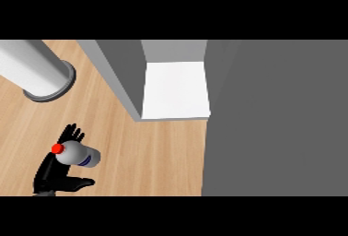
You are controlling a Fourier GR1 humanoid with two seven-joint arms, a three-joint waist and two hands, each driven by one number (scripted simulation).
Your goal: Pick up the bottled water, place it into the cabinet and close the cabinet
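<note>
At the far left, a large white cylinder (34,67) with a grey ringed base is seen standing on the wooden counter (156,156); no writing can be made out on it.

Below it, at the lower left, the left hand (58,173) is shown in black, with its fingers spread behind the bottled water (78,154) and its thumb stretched out below it. The bottle is cupped between fingers and thumb (whether it is lifted clear of the wood cannot be told from above). The bottle is seen almost end-on: a small red cap at its upper left, a white-grey rounded body, and a dark blue band of label near its lower edge, on which no words can be read.

Towards the middle, the cabinet (119,78) is presented with grey walls, and its white inner shelf (175,90) is exposed, with nothing lying on it. The bottle is kept well apart from this opening.

The right side is taken up by a broad dark grey panel (279,120), unmarked.
</note>
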